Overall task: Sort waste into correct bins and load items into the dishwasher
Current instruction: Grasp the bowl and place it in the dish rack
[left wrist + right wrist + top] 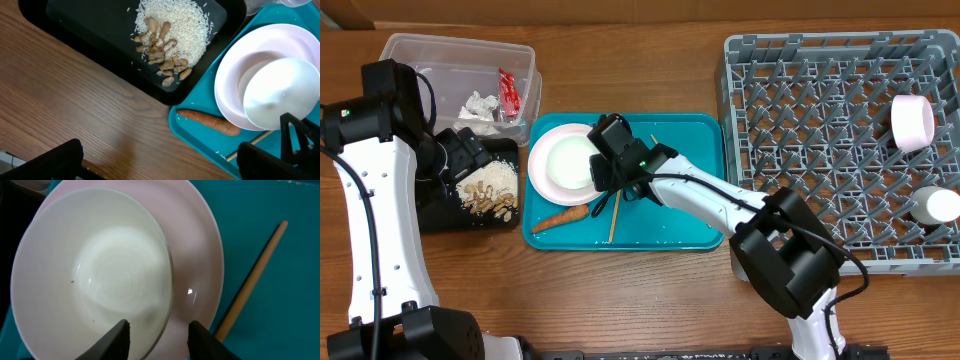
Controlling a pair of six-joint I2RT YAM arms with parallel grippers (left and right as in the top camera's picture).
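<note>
A white bowl (568, 160) sits on a pale pink plate (541, 160) on the teal tray. My right gripper (598, 172) is open, and its fingers (159, 335) straddle the bowl's rim (100, 280), with the plate beneath. An orange carrot (560, 218) and a wooden chopstick (615, 214) lie next to the bowl and plate. My left gripper (470, 152) is open and empty by the black tray (445, 212), which holds rice and brown scraps (490, 185). The clear tub (420, 60) holds a red wrapper (507, 92) and tissues (480, 104).
The grey dish rack (820, 130) stands at the right and holds a pink cup (912, 122) and a white item (940, 205). The teal tray (670, 225) lies between the black tray and the rack. In the left wrist view the carrot (210, 122) lies beside the bowl and plate.
</note>
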